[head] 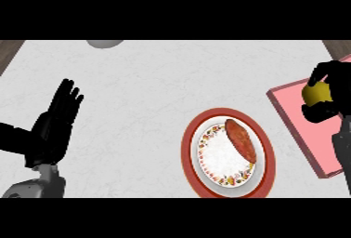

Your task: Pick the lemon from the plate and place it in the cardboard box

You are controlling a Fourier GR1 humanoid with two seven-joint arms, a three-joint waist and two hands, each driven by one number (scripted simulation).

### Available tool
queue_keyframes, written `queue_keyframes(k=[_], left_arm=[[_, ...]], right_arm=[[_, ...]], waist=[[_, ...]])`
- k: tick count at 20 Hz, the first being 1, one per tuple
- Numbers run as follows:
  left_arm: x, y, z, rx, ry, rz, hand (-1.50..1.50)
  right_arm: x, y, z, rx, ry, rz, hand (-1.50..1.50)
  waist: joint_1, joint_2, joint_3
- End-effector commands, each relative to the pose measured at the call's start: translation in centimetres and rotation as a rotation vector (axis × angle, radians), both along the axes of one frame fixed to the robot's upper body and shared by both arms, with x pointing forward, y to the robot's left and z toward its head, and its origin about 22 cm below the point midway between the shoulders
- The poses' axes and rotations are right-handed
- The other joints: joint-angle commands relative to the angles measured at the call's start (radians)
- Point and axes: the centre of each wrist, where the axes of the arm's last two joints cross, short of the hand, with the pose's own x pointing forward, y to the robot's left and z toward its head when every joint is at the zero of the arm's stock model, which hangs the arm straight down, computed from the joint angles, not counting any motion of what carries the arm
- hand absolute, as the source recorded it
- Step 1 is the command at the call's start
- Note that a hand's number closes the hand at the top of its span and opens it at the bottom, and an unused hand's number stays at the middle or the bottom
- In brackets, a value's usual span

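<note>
While your right hand (329,70) curls round the lemon (316,94), box (296,116) under it, plate (187,148) leftward; left hand (58,116) open.

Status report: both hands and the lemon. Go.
Left hand open, resting at left. Right hand shut on lemon, over pink box. Nothing in the way.

plate (187,149) left of box (296,117), lemon (316,94) over box
</note>
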Motion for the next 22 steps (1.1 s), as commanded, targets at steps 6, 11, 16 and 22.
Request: queue_keyframes(k=[6,11,16,22], left_arm=[[0.3,-0.4,-0.5,-0.006,-0.004,-0.005,0.00],[0.3,-0.7,-0.1,-0.005,0.004,0.000,0.00],[0.6,0.0,-0.8,0.000,0.008,0.002,0.00],[0.6,-0.1,0.5,0.005,-0.005,0.017,0.00]], right_arm=[[3.2,-5.1,-3.8,0.134,0.063,0.010,-1.50],[3.1,-3.7,-2.4,0.213,-0.314,0.113,-1.50],[2.5,-5.1,0.3,0.461,-0.472,0.152,-1.50],[1.4,-6.2,0.7,0.880,-0.579,0.107,-1.50]], waist=[[-0.001,-0.001,0.001],[0.005,0.001,0.003],[-0.012,-0.004,0.001],[-0.026,-0.009,0.001]])
